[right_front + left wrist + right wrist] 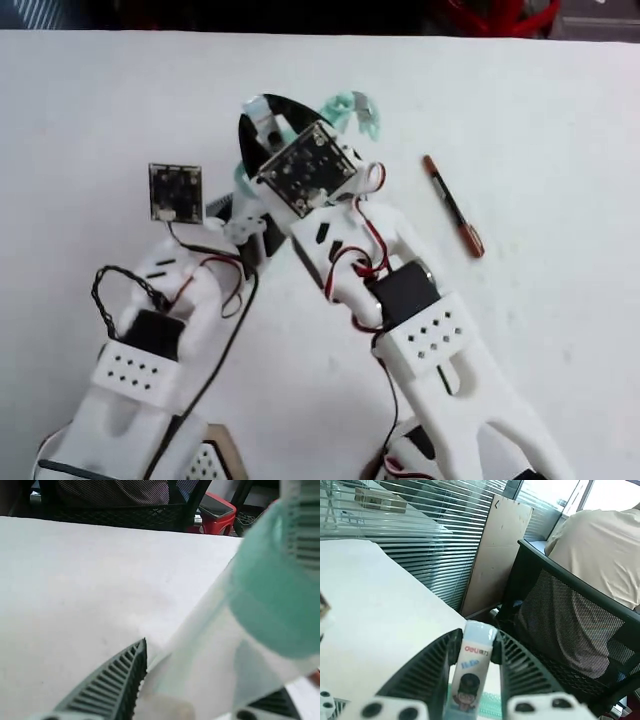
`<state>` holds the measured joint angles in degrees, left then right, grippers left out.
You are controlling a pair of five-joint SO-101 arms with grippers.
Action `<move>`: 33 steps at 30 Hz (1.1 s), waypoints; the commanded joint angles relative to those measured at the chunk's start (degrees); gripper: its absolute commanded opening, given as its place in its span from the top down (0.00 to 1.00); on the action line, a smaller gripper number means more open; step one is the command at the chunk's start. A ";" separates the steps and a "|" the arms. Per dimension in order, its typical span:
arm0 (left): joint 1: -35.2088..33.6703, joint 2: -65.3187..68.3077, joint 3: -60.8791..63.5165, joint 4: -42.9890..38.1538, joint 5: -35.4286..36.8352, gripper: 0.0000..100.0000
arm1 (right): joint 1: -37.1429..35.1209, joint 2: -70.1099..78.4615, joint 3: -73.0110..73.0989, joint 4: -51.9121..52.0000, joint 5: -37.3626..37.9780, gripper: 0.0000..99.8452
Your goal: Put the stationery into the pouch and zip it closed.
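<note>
The right gripper (477,634) is clamped on an eraser (471,677) by the teal-edged pouch (352,108), mid-table. I cannot tell the left gripper's state. The pen (452,205) lies to the right, so loading and zipping apparently remain.

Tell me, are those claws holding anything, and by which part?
The right gripper pinches an eraser by its two sides, its end poking out. Whether the left gripper grips the clear pouch cannot be told.
</note>
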<state>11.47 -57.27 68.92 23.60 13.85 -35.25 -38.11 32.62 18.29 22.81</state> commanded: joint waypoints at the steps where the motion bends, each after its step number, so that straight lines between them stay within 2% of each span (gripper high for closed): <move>1: -0.22 -1.10 -0.97 -0.18 -0.62 0.72 | 0.92 -2.33 -0.70 2.07 0.62 0.98; 20: -1.98 -1.10 -1.32 -0.18 -0.53 0.72 | 0.92 -7.25 0.88 5.58 0.62 0.98; 33: -1.98 -1.10 -1.32 -0.18 -0.53 0.72 | 0.04 4.35 0.79 -7.08 0.62 0.98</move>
<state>9.98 -57.27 68.92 23.60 13.76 -35.25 -34.68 34.02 13.10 22.73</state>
